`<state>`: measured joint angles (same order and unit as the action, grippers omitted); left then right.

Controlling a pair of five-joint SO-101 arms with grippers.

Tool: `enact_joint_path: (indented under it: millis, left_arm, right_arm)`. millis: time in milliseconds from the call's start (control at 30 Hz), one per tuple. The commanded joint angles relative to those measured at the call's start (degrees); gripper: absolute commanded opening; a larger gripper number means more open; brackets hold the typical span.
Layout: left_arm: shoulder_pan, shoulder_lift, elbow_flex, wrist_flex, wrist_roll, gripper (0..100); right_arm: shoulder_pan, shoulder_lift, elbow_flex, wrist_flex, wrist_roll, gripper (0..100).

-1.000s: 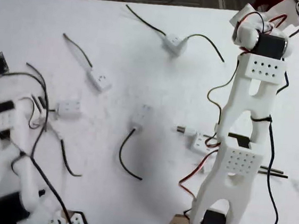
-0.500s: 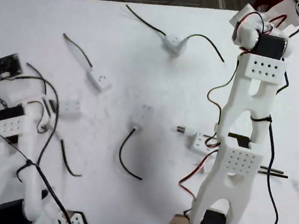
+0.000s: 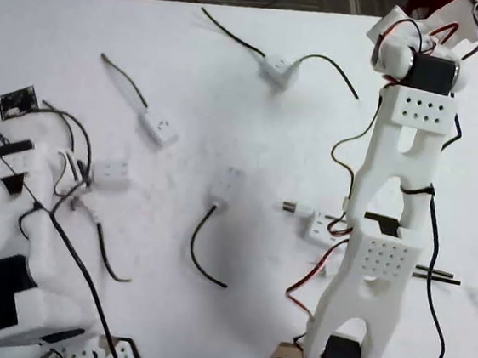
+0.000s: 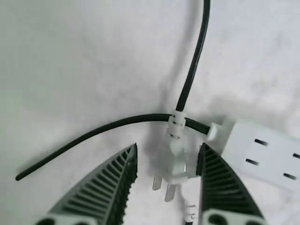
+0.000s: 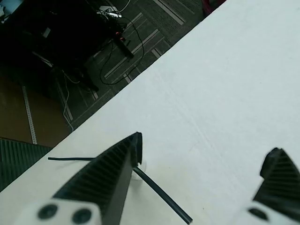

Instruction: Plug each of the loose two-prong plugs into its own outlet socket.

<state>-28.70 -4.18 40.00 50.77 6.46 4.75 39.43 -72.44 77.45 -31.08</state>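
Note:
A white two-prong plug on a black cord lies on the white table between the fingers of my open left gripper, prongs toward the camera. Just beside it is a white outlet socket, which the high view shows at the table's left next to my left arm. Another plug lies beside a socket near my right arm. My right gripper is open and holds nothing, over the table's far edge.
More white sockets with short black cords lie across the table: one upper left, one at the back, one in the middle. A loose black cord end lies below the right gripper. Dark floor lies past the table edge.
My left arm has swung in and folded down over the plug beside the left socket. The right arm has stayed still.

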Motion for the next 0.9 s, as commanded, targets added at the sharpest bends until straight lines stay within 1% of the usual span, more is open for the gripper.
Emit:
enact_joint_path:
  millis: [0, 67, 233, 700, 867]
  left_arm:
    - [-0.9, 0.6, -3.0, 0.8, -0.4, 21]
    - [-1.0, 0.7, -3.0, 1.1, -0.4, 21]
    - [-4.2, 0.7, -3.2, 1.2, -0.4, 21]
    - [-4.5, 0.6, -3.3, 1.2, -0.9, 21]
    - [-6.3, 0.3, -3.4, 1.3, -0.9, 21]
  right_arm:
    - [-0.5, -3.9, -2.3, 0.4, 0.6, 39.1]
    - [-0.5, -3.9, -2.3, 0.4, 0.6, 39.1]
    - [-0.5, -3.9, -2.3, 0.4, 0.6, 39.1]
    - [-0.5, -3.9, -2.3, 0.4, 0.6, 39.1]
    - [-0.5, -3.9, -2.3, 0.4, 0.6, 39.1]
